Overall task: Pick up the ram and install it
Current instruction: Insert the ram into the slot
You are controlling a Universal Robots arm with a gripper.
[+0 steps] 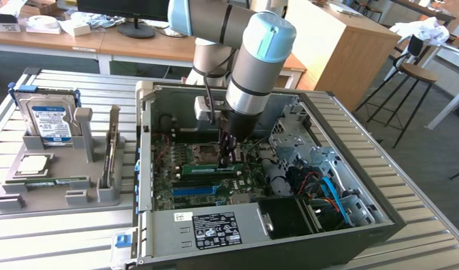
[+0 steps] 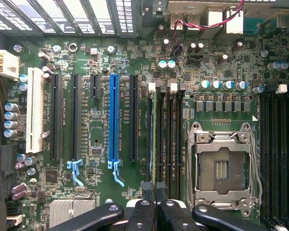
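Note:
The ram (image 1: 207, 167) is a thin green stick standing on edge in a memory slot of the motherboard, just beside the CPU socket (image 1: 203, 152). My gripper (image 1: 229, 162) reaches straight down into the open computer case (image 1: 379, 225) and is shut on the end of the ram nearest the exterior view's right. From the wrist camera the ram (image 2: 152, 139) appears edge-on as a narrow strip along the slot. The black fingers (image 2: 147, 204) of the gripper (image 2: 154, 188) are closed together over its near end.
A grey holder tray (image 1: 34, 199) on the exterior view's left carries a hard drive (image 1: 51, 121), a CPU chip (image 1: 32, 164) and another green stick (image 1: 53, 181). More empty black memory slots (image 2: 171, 139), a blue expansion slot (image 2: 114, 115), cables (image 1: 327, 188) and a drive cage (image 1: 301, 149) crowd the case.

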